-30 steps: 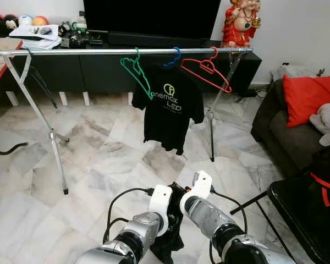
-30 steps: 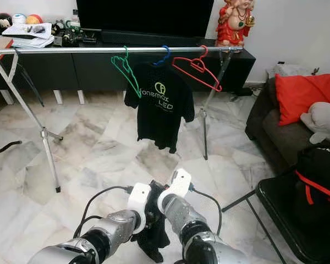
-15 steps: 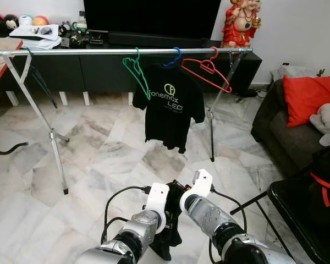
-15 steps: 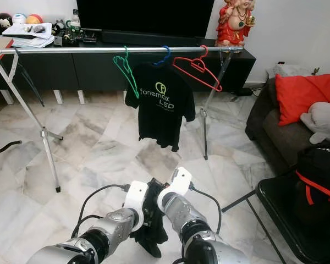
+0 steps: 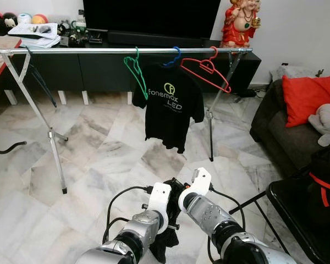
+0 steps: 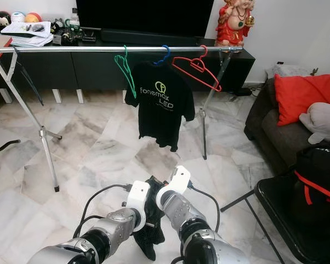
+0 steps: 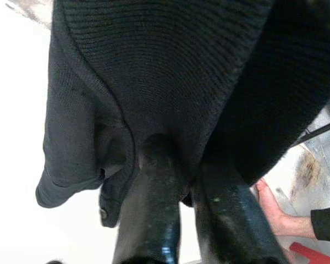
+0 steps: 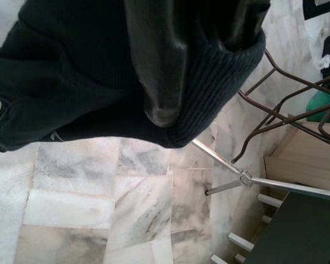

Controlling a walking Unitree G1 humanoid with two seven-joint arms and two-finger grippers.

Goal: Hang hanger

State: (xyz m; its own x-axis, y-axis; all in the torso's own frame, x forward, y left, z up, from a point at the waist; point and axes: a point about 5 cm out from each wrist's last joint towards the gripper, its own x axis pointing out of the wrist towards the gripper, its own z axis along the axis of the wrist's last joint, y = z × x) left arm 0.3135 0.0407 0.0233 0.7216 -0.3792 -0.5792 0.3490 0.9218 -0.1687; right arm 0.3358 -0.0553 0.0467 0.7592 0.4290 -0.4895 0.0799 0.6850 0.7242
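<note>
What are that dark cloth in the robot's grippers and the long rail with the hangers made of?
The dark cloth looks like knitted fabric, maybe wool or acrylic: fine ribbing shows, with a ribbed hem. The left gripper and right gripper both clamp it. The rail looks like bare metal tubing, silvery and shiny.

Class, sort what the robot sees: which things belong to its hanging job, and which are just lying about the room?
Belongs to the job:
left gripper and right gripper, both clamped on the black garment
clothes rail
green hanger, red hanger
hung black T-shirt

Just lying about:
red cushion
statue
TV cabinet
black chair
</note>
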